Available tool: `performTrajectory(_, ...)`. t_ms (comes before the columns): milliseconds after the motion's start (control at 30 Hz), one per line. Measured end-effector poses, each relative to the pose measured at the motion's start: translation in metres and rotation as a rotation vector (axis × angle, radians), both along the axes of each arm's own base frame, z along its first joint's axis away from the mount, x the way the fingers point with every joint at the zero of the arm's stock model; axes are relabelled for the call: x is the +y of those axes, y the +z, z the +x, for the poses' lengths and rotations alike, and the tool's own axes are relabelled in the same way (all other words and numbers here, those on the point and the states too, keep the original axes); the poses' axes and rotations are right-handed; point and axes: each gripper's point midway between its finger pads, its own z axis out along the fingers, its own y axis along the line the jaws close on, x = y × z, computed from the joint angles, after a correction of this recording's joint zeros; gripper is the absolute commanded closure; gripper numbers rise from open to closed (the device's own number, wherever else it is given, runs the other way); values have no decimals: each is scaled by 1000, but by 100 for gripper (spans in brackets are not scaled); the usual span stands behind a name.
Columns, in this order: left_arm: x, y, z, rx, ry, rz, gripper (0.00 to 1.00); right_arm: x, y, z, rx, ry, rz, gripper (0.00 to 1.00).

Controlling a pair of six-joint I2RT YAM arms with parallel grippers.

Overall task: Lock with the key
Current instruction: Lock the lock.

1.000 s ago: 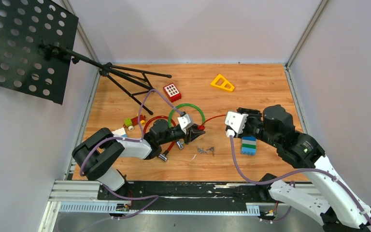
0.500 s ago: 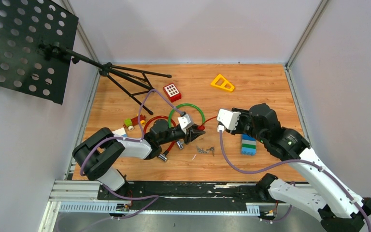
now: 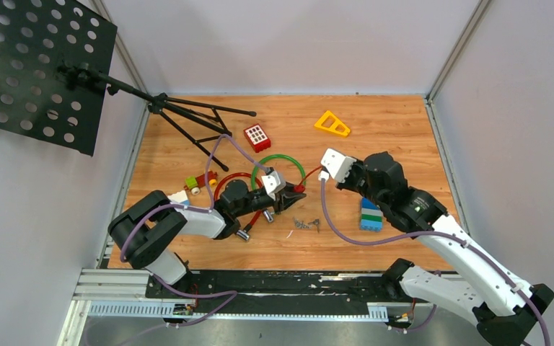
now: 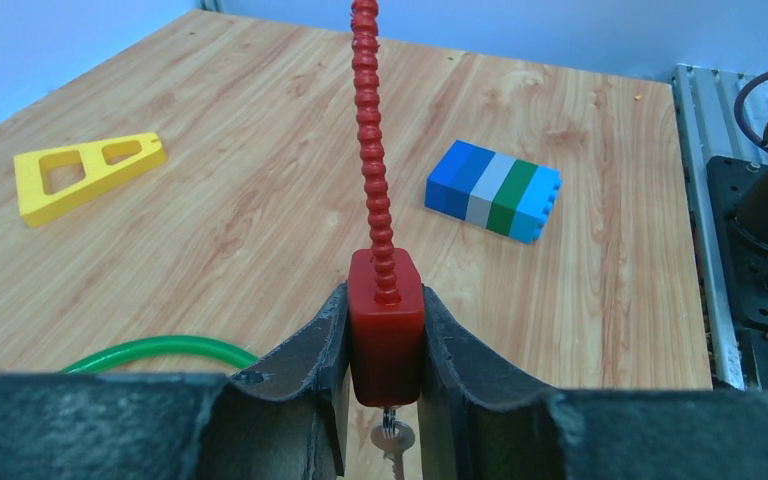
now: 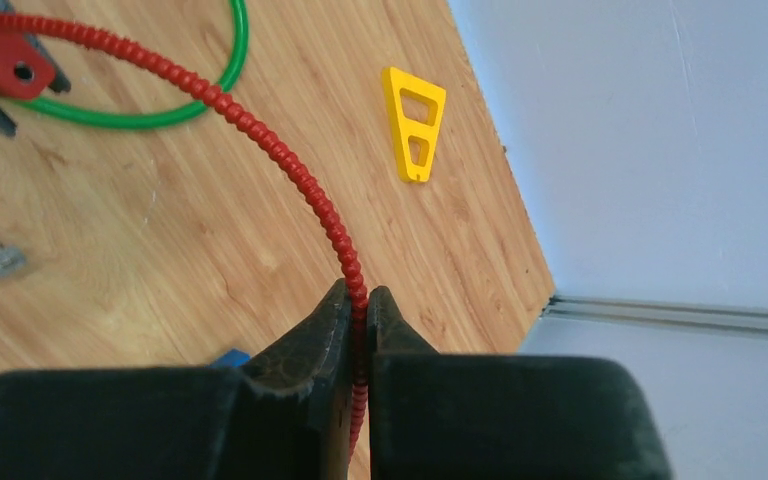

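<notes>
My left gripper (image 3: 293, 196) is shut on the red lock body (image 4: 386, 335), low over the table. A small silver key (image 4: 394, 440) shows directly under the lock body, between the fingers. From the top of the lock body a red ribbed cable (image 4: 372, 150) runs away toward the right arm. My right gripper (image 5: 359, 305) is shut on this cable (image 5: 280, 150), which passes between its fingertips; in the top view that gripper (image 3: 322, 175) sits just right of the lock body (image 3: 300, 191). A bunch of loose keys (image 3: 306, 224) lies on the wood in front of the lock.
A green cable loop (image 3: 278, 160) lies behind the left gripper. A blue-green block (image 3: 370, 215) sits under the right arm. A yellow triangle (image 3: 332, 123) and a red block (image 3: 257, 137) lie farther back. A music stand (image 3: 40, 72) leans in at the left.
The right arm has swung left and farther back to the red cable, and its gripper has shut on it. The left gripper has kept still with the lock body in it.
</notes>
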Motion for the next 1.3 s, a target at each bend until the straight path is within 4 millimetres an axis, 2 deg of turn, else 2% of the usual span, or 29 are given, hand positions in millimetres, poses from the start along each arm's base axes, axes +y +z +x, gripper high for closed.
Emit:
performTrajectory(200, 0, 8, 1, -2, -8, -40, 100, 20, 9, 16, -47, -64, 228, 100)
performTrajectory(300, -1, 8, -1, 24, -31, -63, 100, 41, 15, 24, -94, -50, 416, 100)
performTrajectory(433, -1, 9, 2, 54, -51, -107, 100, 75, 18, 25, -146, 33, 638, 100)
performTrajectory(633, 6, 18, 2, 41, -53, -164, 100, 123, 27, 13, -222, 167, 824, 100)
performTrajectory(767, 8, 23, 0, 21, -54, -181, 100, 145, 42, -8, -270, 255, 903, 100)
performTrajectory(900, 8, 25, 0, 6, -56, -191, 100, 153, 52, -23, -313, 306, 956, 100)
performTrajectory(1300, 10, 22, -1, 5, -52, -184, 100, 155, 46, -28, -333, 312, 988, 100)
